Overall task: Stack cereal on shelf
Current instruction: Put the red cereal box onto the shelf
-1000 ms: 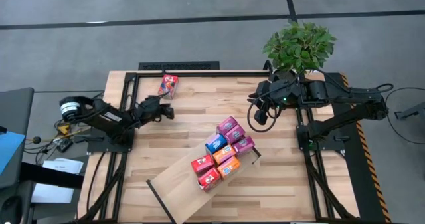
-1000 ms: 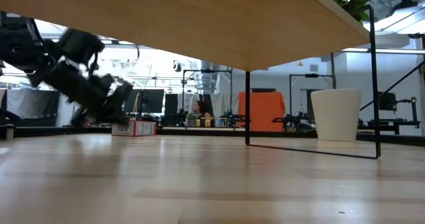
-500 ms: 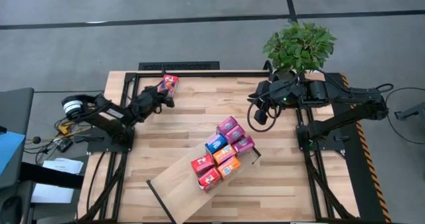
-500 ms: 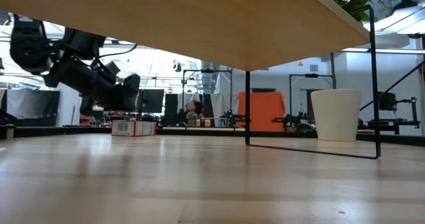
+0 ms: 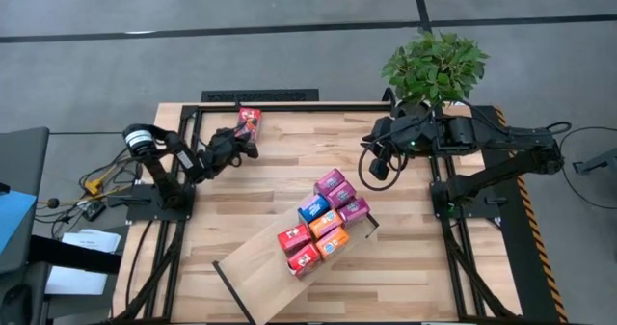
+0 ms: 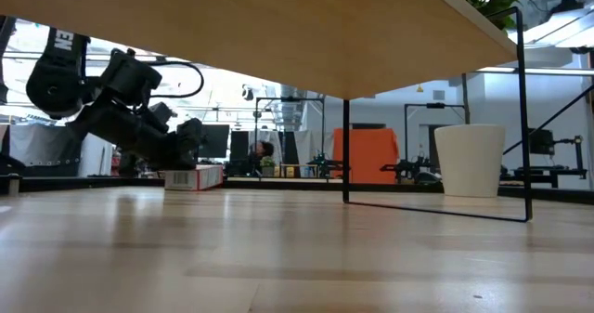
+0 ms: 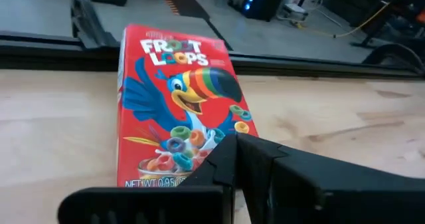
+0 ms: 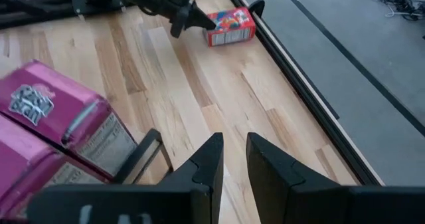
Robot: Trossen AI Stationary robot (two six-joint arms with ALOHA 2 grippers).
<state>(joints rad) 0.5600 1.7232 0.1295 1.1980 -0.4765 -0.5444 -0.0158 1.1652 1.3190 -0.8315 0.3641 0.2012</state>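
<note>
One red cereal box (image 5: 248, 122) lies flat, front up, near the table's far left edge; the left wrist view shows it as (image 7: 176, 104). My left gripper (image 5: 251, 151) is shut and slants down just at that box's near end. Several red, pink, orange and blue cereal boxes (image 5: 323, 224) stand together on the shelf (image 5: 260, 262), a pale board with black frame lying slantwise at the table's near middle. My right gripper (image 5: 378, 169) hangs above the table's far right, slightly open with nothing between its fingers (image 8: 234, 161). My left gripper's shut fingertips (image 7: 232, 154) come slanting down from the near left at the red box's bottom end (image 7: 166, 177). The fingers cover that edge in the left wrist view, so I cannot tell whether they touch the box.
A potted plant (image 5: 434, 65) stands at the far right corner, its white pot (image 6: 469, 160) showing in the low view. Black frame rails (image 5: 289, 106) run along the far edge. Bare wood (image 5: 280, 171) lies between the red box and the shelf.
My left gripper, still shut, has moved toward the far edge and closed in on the red box's near end, while its arm has shifted inward at the table's left edge.
</note>
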